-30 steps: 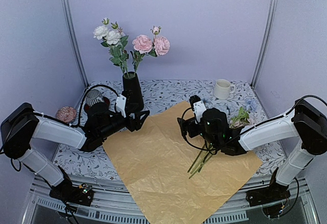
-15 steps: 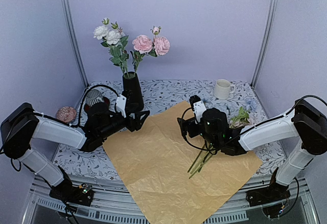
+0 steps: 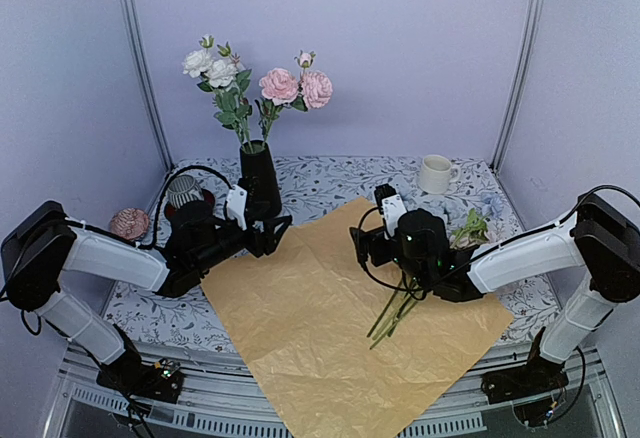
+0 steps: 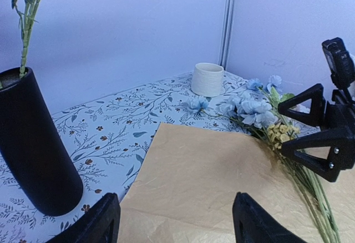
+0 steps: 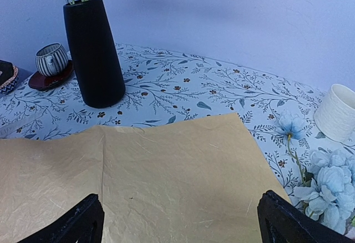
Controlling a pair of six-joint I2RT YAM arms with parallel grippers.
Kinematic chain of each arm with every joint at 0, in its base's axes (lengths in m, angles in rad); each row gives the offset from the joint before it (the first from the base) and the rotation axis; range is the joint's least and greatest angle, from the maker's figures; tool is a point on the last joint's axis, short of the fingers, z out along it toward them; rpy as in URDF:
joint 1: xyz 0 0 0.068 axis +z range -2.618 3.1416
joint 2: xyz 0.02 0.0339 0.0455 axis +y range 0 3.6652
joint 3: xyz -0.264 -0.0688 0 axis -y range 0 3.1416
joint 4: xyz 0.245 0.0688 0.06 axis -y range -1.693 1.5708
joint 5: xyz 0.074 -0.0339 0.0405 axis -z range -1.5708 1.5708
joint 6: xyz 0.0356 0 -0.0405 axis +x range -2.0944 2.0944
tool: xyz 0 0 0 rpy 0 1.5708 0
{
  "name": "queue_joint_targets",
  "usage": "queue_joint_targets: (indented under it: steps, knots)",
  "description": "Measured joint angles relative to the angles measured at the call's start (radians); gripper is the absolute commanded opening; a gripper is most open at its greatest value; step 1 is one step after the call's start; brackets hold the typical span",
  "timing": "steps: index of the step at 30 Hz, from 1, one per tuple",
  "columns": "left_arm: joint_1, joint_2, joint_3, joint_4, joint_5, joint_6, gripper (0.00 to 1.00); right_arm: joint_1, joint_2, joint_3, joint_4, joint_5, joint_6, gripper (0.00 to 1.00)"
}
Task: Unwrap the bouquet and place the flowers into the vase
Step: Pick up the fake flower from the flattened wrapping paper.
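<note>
The black vase (image 3: 260,180) stands at the back left and holds white and pink roses (image 3: 262,83). The bouquet is unwrapped: its tan paper (image 3: 340,328) lies spread flat on the table. The other flowers lie along the paper's right edge, with green stems (image 3: 392,316), pale blue blooms (image 4: 249,105) and yellow blooms (image 4: 280,135). My left gripper (image 3: 278,233) hovers open and empty over the paper's left corner, right of the vase (image 4: 33,148). My right gripper (image 3: 362,248) hangs open and empty over the paper (image 5: 166,176), above the lying stems, facing the vase (image 5: 94,51).
A white mug (image 3: 435,173) sits at the back right. A striped cup on a red saucer (image 3: 185,193) stands left of the vase, and a pinkish round object (image 3: 129,223) lies further left. Metal posts (image 3: 140,58) frame the back corners.
My right gripper has crept slightly to the right. The left arm, paper and flowers have not moved.
</note>
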Motion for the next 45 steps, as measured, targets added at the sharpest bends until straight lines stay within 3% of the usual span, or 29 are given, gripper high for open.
queue_joint_targets:
  steps: [45]
  knots:
    - [-0.005,-0.014,-0.012,0.007,-0.008,0.012,0.71,-0.014,0.0,0.0,-0.007,-0.001,0.032,0.99]
